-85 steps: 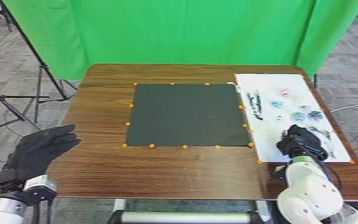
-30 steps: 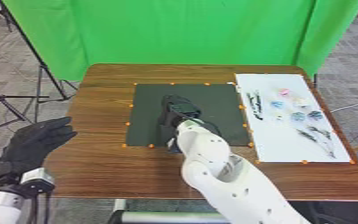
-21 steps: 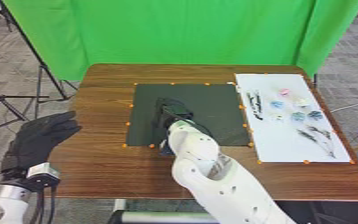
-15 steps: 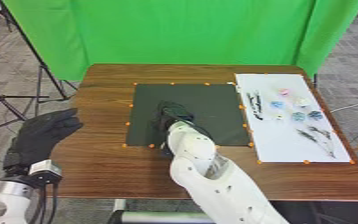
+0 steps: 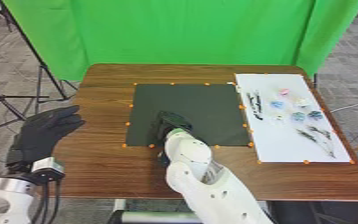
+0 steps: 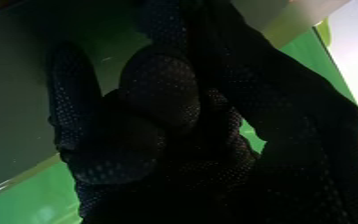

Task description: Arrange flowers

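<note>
Two gloved robot hands: L. hand [image 5: 44, 134], fingers released & loosely extended, left of the black mat [image 5: 202, 105], nr. the table's left edge; R. hand [image 5: 172, 123], over the mat's near-left part, fingers curled closed, whether grasping anything cannot be told, the glove being too dark in wrist view. R. arm [image 5: 213, 187] extends from it over the mat's near edge & the near side of the brown table [image 5: 104, 170]. Orange markers [image 5: 128, 123] edge the mat. Right of mat: a white sheet [image 5: 276, 145] w/ the flower pcs. Far end to near: a pink flower [image 5: 284, 92]; a pale flower [image 5: 302, 102] right of a light-blue flower [image 5: 277, 104]; two blue-grey flowers [image 5: 307, 116], side by side; then thin grey-green sprigs [image 5: 317, 136], stems toward the near edge. Dark slender pcs. [image 5: 256, 106] lie along the sheet's left side. Beyond the table, a green curtain [image 5: 193, 35]; at far left, a black stand [image 5: 39, 75].
</note>
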